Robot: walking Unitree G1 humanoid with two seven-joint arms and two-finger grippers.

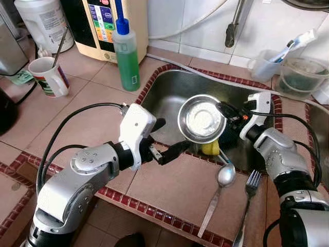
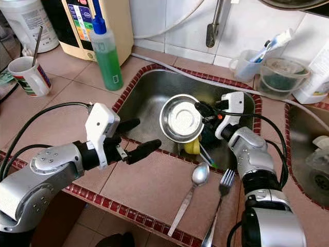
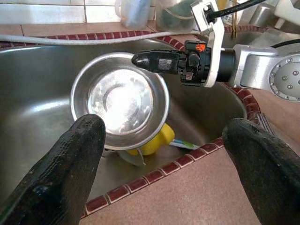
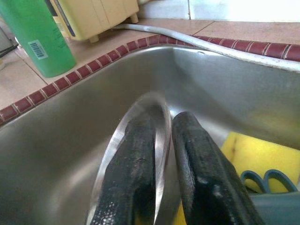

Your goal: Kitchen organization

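The small round stainless-steel bowl point(image 1: 201, 119) hung tilted above the steel sink basin point(image 1: 169, 98), near the sink's front rim, its hollow face turned up toward the head camera. The right gripper point(image 1: 224, 110) had it by the rim, one black finger inside the wall and the other outside, closed tight on the thin edge as the right wrist view showed. Such a bowl was probably light and stiff but slick, so a pinch on the lip could let it pivot or slip; a hold further down the wall, or a second hold opposite, looked safer. The left gripper point(image 1: 165, 140) waited over the sink's front rim, beside the bowl, its fingers point(image 3: 61, 173) spread wide and holding nothing. Under the bowl, inside the sink, lay a yellow sponge point(image 1: 210, 148) and something with blue-green handles, too hidden to name. On the tiled counter in front of the sink rested a steel spoon point(image 1: 219, 191) and a steel fork point(image 1: 248, 200), close to any set-down spot there. Behind the sink's left corner stood a green soap bottle with a blue cap point(image 1: 126, 54), and further left a white printed mug point(image 1: 48, 76); clear plastic containers point(image 1: 300, 75) sat behind the sink's right side.
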